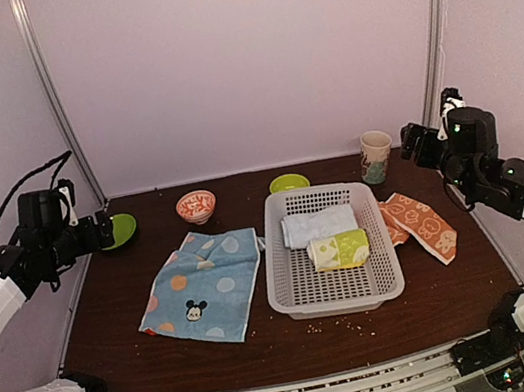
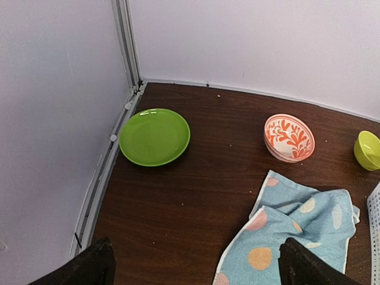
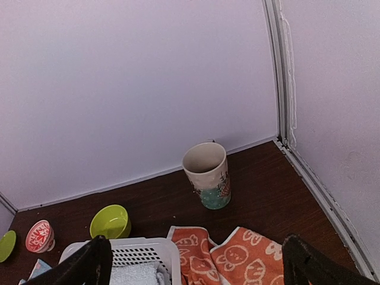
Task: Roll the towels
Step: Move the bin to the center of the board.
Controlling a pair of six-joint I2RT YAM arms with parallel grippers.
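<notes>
Operator: Towels – where vs ur claws?
Me: Blue towel (image 1: 202,288) lies flat, L-centre of bench (image 1: 112,324), nearward & inboard of my left claw (image 1: 101,230). Long axis runs near–far, bit skewed. L arm nearer. Orange towel (image 1: 420,226) is rumpled, lying diagonal btwn basket (image 1: 319,190) & bench's R edge, R arm nearer.
Operator: Claws?
Me: Both spread wide, nothing in either. Right claw (image 1: 413,144) is raised too.
Operator: Room?
Me: Blue: open bench near & left, basket just beside its R edge. Orange: tight, prob needs dragging clear first.
</notes>
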